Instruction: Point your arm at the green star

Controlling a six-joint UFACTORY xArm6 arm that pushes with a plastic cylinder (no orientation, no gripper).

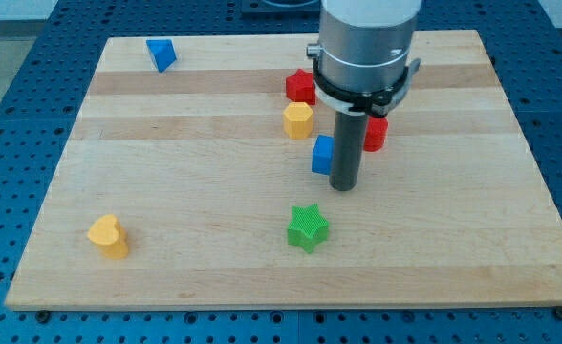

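The wooden table (pixel 214 258) carries a blue block (pixel 161 53) upper left, red (pixel 301 86), yellow (pixel 298 120), blue (pixel 322 154), red (pixel 375 133) blocks clustered upper centre, a green star (pixel 307 227) lower centre, a yellow heart (pixel 108 236) lower left.

red block (pixel 377 133) — half hidden behind rod (pixel 346 143)

The board (pixel 214 191) is pale wood with a smooth, satin finish and faint lengthwise grain bands. Around it, at its three and nine o'clock edges, the blue table (pixel 4 143) looks like matt painted metal dotted with holes. The green star (pixel 307 227) seems matt plastic with fine ribbed lines on its sides. The arm's housing (pixel 367 43) is brushed, softly gleaming metal; the rod (pixel 345 153) is dark and matt.
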